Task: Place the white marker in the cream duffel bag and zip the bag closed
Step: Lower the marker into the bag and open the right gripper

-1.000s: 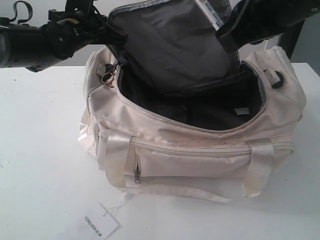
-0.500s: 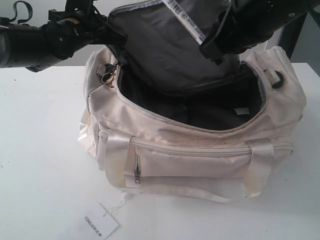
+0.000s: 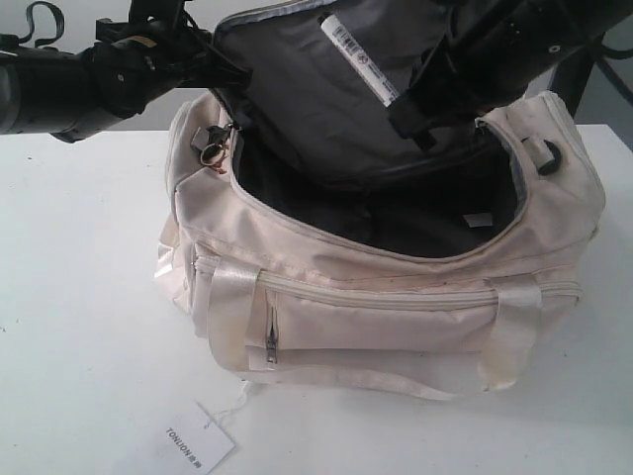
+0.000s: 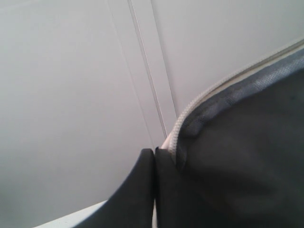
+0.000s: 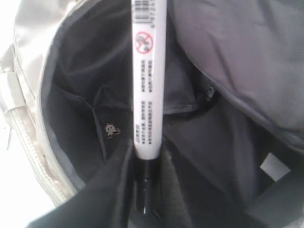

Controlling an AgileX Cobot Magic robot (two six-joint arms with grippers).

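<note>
The cream duffel bag sits on the white table with its top unzipped. Its lid flap is lifted, showing grey lining. My left gripper is shut on the flap's zipper edge and holds it up; in the left wrist view its jaws pinch the fabric. My right gripper is shut on the black-capped end of the white marker. It hangs over the open bag, in front of the flap. The right wrist view has the marker sticking out from the gripper above the dark interior.
A white hang tag lies on the table in front of the bag. The gold ring pull hangs at the bag's left end, and a black ring sits at its right end. The front pocket zip is closed.
My right gripper has come down and to the left with the marker, which now shows fully in front of the raised flap. The left gripper and the bag have stayed put.
</note>
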